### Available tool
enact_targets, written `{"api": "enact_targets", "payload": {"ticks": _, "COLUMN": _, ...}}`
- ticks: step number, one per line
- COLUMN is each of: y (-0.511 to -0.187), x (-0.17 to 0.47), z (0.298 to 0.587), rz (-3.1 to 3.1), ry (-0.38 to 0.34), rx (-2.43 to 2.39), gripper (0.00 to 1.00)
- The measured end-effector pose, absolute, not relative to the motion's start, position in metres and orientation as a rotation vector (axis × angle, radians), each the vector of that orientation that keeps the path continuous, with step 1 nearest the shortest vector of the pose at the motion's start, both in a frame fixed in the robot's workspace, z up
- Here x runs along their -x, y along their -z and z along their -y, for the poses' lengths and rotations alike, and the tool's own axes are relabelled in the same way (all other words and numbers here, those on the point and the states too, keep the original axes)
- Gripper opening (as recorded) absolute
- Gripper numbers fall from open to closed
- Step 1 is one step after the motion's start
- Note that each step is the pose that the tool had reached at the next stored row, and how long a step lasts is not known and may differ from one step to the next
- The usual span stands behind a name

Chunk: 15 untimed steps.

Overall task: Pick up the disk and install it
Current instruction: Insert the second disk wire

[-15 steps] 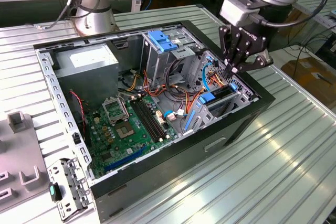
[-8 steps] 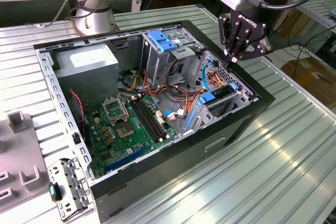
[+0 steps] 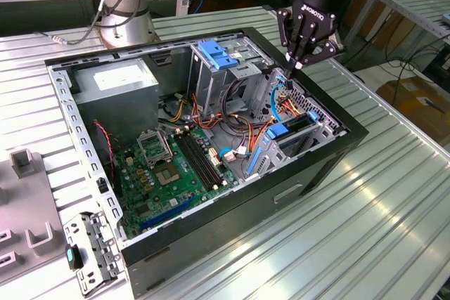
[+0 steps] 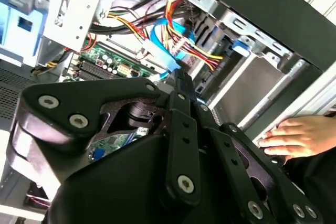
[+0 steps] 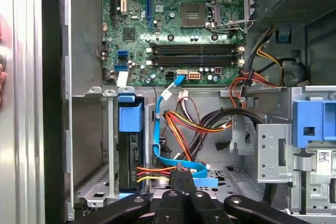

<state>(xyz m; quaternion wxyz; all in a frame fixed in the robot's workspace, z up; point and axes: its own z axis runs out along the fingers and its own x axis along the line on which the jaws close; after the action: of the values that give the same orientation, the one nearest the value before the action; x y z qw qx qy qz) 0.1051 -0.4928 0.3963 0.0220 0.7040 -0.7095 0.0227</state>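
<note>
The disk [image 5: 130, 156] stands on edge in a slot of the metal bay inside the open computer case [image 3: 84, 152]; a blue tab [image 5: 130, 117] sits at its end and red and yellow wires run to it. In the exterior view the disk [image 3: 297, 124] sits in the bay at the case's right end. My gripper [image 3: 291, 69] hangs just above that bay with its fingers pressed together. In the first wrist view the gripper [image 5: 181, 176] is beside the disk, right at a blue flat cable [image 5: 164, 153]. I cannot tell whether the cable is pinched.
A grey power-supply box [image 3: 116, 83] fills the far corner of the case. A metal cage with a blue latch [image 3: 214, 53] stands mid-case above the green motherboard [image 3: 169, 166]. A person's hand [image 4: 299, 137] rests on the table's edge. A loose metal bracket [image 3: 91, 251] lies on the table.
</note>
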Motion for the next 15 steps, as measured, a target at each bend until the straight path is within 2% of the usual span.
{"api": "enact_targets", "payload": {"ticks": 7, "y": -0.386, "x": -0.111, "z": 0.489, "rz": 2.167, "ry": -0.121, "rx": -2.150, "gripper": 0.11}}
{"api": "enact_targets", "payload": {"ticks": 8, "y": -0.384, "x": -0.112, "z": 0.489, "rz": 2.163, "ry": -0.128, "rx": -2.147, "gripper": 0.17}}
{"api": "enact_targets", "payload": {"ticks": 9, "y": -0.384, "x": -0.111, "z": 0.488, "rz": 2.163, "ry": -0.130, "rx": -2.146, "gripper": 0.30}}
{"api": "enact_targets", "payload": {"ticks": 11, "y": -0.384, "x": -0.110, "z": 0.488, "rz": 2.163, "ry": -0.129, "rx": -2.146, "gripper": 0.30}}
{"api": "enact_targets", "payload": {"ticks": 12, "y": -0.384, "x": -0.109, "z": 0.488, "rz": 2.163, "ry": -0.130, "rx": -2.146, "gripper": 0.36}}
{"api": "enact_targets", "payload": {"ticks": 15, "y": -0.386, "x": -0.108, "z": 0.488, "rz": 2.167, "ry": -0.122, "rx": -2.150, "gripper": 0.36}}
